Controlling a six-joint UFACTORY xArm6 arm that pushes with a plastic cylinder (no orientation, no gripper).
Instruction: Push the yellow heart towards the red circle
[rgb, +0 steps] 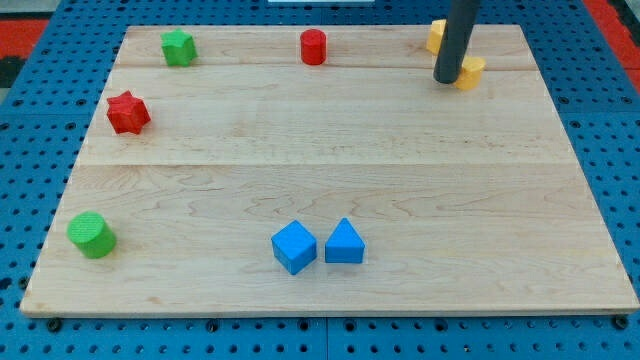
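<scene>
My tip is at the view's top right, the dark rod rising out of the top edge. A yellow block lies just right of the tip, touching or nearly touching it, partly hidden by the rod; its shape is not clear. A second yellow block sits above it, left of the rod, also partly hidden. I cannot tell which one is the heart. The red circle, a short cylinder, stands at the view's top centre, well left of the tip.
On the wooden board: a green star-like block at top left, a red star at left, a green cylinder at bottom left, a blue cube and a blue triangle at bottom centre.
</scene>
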